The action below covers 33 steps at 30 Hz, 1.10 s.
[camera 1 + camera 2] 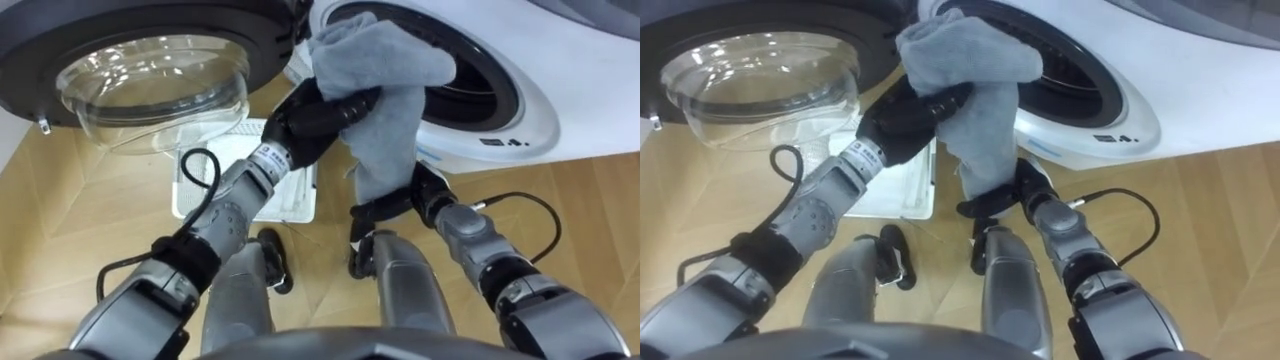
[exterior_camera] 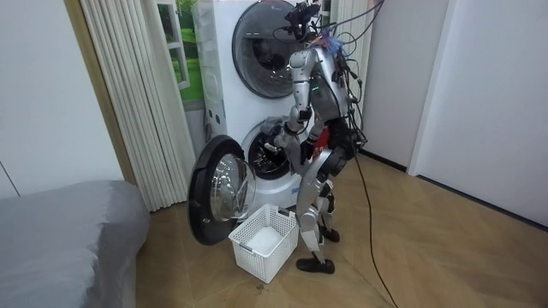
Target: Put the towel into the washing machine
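— What is the left hand (image 1: 310, 120) doing?

— It is gripping the grey towel (image 1: 385, 70), with its dark fingers curling round the bunched upper part. The rest of the cloth is hanging down below the hand.

— And where is the towel sitting against the washing machine (image 1: 530, 110)?

— It is hanging outside it. The drum opening (image 1: 480, 70) is lying just beyond the left hand, and the top of the towel is overlapping the rim there.

— Is the right hand (image 1: 415, 195) helping?

— It is reaching in under the left hand, right at the towel's hanging lower end. The cloth is covering part of it, so I cannot tell whether its fingers are pinching anything.

— What else is lying close by?

— The open door (image 1: 150, 80), with its glass bowl, is swinging out on the far side of the left hand from the drum. A white basket (image 1: 290, 195) is sitting on the floor below that hand. In the room view the robot is standing upright facing the machine, with the basket just by its feet.
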{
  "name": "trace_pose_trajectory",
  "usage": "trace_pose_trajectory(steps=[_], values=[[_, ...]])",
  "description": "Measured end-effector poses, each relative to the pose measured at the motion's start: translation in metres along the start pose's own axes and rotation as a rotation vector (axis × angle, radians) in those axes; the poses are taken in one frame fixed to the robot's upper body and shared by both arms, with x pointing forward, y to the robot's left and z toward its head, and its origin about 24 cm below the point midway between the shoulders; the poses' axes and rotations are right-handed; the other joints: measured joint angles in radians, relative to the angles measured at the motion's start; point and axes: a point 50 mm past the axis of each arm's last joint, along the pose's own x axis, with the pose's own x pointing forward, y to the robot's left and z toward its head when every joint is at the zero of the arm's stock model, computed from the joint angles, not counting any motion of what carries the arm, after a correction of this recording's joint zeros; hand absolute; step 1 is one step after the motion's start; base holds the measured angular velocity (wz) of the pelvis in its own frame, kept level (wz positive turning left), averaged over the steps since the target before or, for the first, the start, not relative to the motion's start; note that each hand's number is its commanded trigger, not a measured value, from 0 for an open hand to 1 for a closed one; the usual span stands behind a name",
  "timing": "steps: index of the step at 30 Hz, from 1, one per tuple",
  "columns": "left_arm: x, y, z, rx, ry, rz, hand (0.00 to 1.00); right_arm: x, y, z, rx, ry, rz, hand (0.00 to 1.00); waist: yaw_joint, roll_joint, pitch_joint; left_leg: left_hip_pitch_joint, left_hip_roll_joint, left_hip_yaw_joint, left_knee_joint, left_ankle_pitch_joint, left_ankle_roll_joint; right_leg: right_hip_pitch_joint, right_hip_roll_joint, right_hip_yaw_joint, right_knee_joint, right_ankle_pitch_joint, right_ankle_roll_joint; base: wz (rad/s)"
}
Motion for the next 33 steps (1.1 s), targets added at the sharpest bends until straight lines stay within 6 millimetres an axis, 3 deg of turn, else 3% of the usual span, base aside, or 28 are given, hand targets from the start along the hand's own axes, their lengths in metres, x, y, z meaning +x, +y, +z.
trace_pose_trajectory(steps=[9,16,17,18,26,33], values=[[-0.021,0.017,-0.022,-0.201,0.01,0.082,1.0,-0.001,-0.004,-0.004,-0.021,0.049,-0.043,1.0,0.026,0.015,-0.0035,0.01,-0.004,0.005,-0.015,0.003,-0.004,-0.002,-0.001,0.007,0.004,-0.004,-0.003,0.0],[-0.03,0.021,-0.028,-0.284,-0.015,0.089,1.0,-0.002,-0.005,-0.003,-0.045,0.039,-0.069,1.0,0.03,0.032,-0.0143,0.011,-0.006,0.006,-0.02,0.005,-0.008,-0.003,-0.002,0.004,0.008,-0.01,-0.005,0.01],[-0.031,0.022,-0.029,-0.292,-0.013,0.094,0.56,-0.002,-0.005,-0.003,-0.052,0.04,-0.071,1.0,0.03,0.033,-0.015,0.014,-0.007,0.006,-0.021,0.005,-0.008,-0.002,-0.003,0.005,0.008,-0.01,-0.005,0.0],[-0.031,0.023,-0.029,-0.294,-0.012,0.098,0.0,-0.002,-0.005,-0.004,-0.051,0.042,-0.075,1.0,0.031,0.033,-0.0155,0.015,-0.007,0.006,-0.021,0.006,-0.009,-0.001,-0.003,0.005,0.008,-0.01,-0.005,0.0],[-0.041,0.039,-0.024,-0.311,-0.046,0.17,0.0,-0.004,-0.008,-0.01,-0.048,0.066,-0.09,1.0,0.04,0.037,-0.0142,0.015,-0.007,0.003,-0.021,0.006,-0.009,-0.001,-0.002,0.004,0.006,-0.01,-0.005,0.0],[-0.048,0.051,-0.02,-0.14,0.027,0.291,0.0,-0.01,-0.019,-0.025,0.034,0.11,-0.165,1.0,0.091,0.054,-0.0123,0.016,-0.01,0.001,-0.033,0.01,-0.014,0.0,-0.001,0.002,0.004,-0.01,-0.006,0.01]])
